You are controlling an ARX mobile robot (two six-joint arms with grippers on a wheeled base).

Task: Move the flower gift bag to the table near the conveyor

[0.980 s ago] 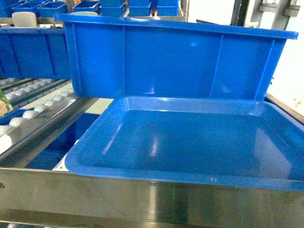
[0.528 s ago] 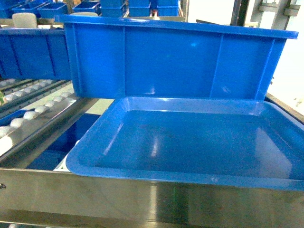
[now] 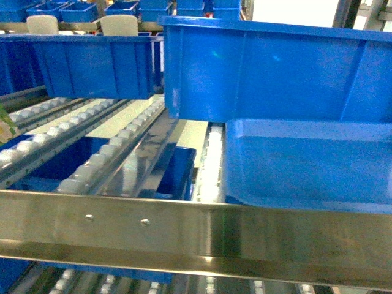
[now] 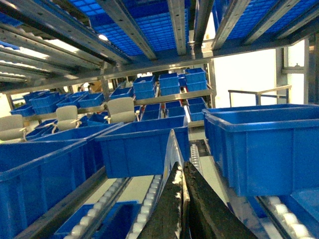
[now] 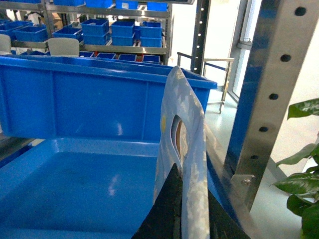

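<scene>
- Compared with a second ago, the head view has swung left: the shallow blue tray (image 3: 306,162) now sits at the right edge, and more of the conveyor (image 3: 92,147) rails show to its left.
- Sloping rows of small white rollers (image 3: 73,174) run between steel rails, left of the tray.
- Behind the tray stands a deep blue bin (image 3: 275,67), its wall rising directly above the tray's far rim.
- Below the tray's near rim, a bright steel beam (image 3: 184,229) crosses the whole head view.
- Right gripper (image 5: 182,219): its dark fingers (image 5: 164,214) are closed on the flower gift bag (image 5: 187,129), a pale blue-white bag with a cut-out handle hole, held upright above the tray's right side, beside a perforated steel post (image 5: 269,99).
- Left gripper (image 4: 183,199): dark fingers pressed together, a thin pale sheet edge (image 4: 172,149) rising between them; what it is cannot be told.
- Neither gripper appears in the head view.
- Further blue bins (image 4: 164,82) fill shelves beyond the tray.
</scene>
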